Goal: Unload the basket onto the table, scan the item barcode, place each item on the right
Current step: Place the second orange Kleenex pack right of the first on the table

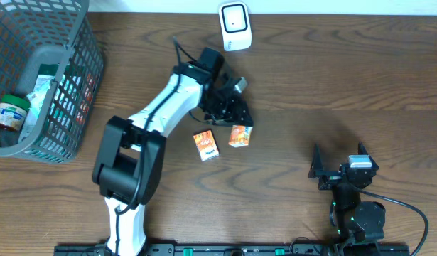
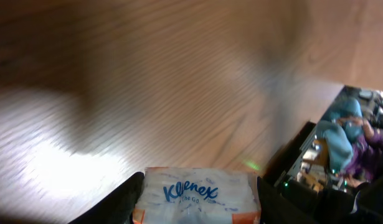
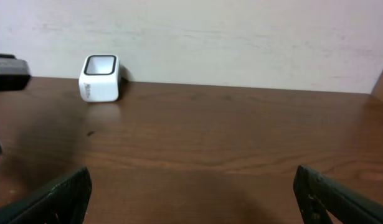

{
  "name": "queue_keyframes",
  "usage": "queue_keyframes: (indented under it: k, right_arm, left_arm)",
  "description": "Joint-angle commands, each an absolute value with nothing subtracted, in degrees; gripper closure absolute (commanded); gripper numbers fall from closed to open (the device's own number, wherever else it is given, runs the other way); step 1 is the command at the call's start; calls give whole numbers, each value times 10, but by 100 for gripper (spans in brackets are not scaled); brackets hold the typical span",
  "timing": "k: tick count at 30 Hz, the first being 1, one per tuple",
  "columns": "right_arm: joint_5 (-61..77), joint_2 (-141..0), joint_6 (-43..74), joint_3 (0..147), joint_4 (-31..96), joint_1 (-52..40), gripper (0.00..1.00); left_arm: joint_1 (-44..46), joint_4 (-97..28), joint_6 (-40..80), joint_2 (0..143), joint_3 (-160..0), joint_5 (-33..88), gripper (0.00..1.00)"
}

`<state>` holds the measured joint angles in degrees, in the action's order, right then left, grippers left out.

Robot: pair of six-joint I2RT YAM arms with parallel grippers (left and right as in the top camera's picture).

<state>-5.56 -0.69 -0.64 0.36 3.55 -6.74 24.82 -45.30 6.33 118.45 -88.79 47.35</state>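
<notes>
Well, from overhead, your left claw (image 1: 236,119) pinches an orange Kleenex pack (image 1: 240,135) at its tip. A second orange pack (image 1: 206,145) lies on the table (image 1: 346,85) just beside that claw, and the white barcode scanner (image 1: 234,26) stands well beyond it. Your right claw (image 1: 338,158) sits well apart, spread wide. In the left wrist view, both fingers (image 2: 126,199) touch the sides of the Kleenex pack. In the right wrist view, the scanner stands far ahead of the spread claw, to its left.
</notes>
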Motion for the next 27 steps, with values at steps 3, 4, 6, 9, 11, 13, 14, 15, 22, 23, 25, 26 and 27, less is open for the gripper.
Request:
queue_keyframes:
  k: [3, 4, 6, 9, 11, 13, 14, 15, 22, 23, 25, 26, 27]
  right_arm:
    - [-55, -4, -9, 3, 37, -64, 1]
    - [-55, -4, -9, 3, 37, -64, 1]
    - [-55, -4, -9, 3, 37, -64, 1]
    - [-55, -4, -9, 3, 37, -64, 1]
    - [-55, -4, -9, 3, 37, -64, 1]
    - [-55, -4, -9, 3, 37, -64, 1]
    - [-55, -4, -9, 3, 37, -64, 1]
    - [-55, -4, -9, 3, 37, -64, 1]
    - [-55, -4, -9, 3, 37, -64, 1]
    - [-55, -4, -9, 3, 37, -64, 1]
    - [-55, -4, -9, 3, 37, -64, 1]
    - [-55, -4, -9, 3, 37, -64, 1]
    - [-55, -4, -9, 3, 37, -64, 1]
  left_arm:
    - [292, -405, 32, 1225, -888, 492, 49]
    - [300, -399, 32, 1233, -888, 473, 49]
    - [313, -391, 32, 1242, -888, 449, 49]
    - [330, -384, 17, 1247, -888, 439, 49]
    - [336, -380, 7, 1247, -888, 438, 45]
    - [340, -376, 6, 1247, -888, 438, 42]
    - [340, -376, 6, 1247, -888, 432, 41]
    - [340, -376, 6, 1247, -888, 423, 40]
    - [339, -376, 7, 1245, -892, 382, 16]
    - [338, -376, 12, 1241, -897, 376, 13]
    - [338, -376, 18, 1227, -906, 356, 12]
    - [338, -376, 22, 1218, -910, 344, 12]
    - [338, -376, 27, 1204, -912, 329, 12]
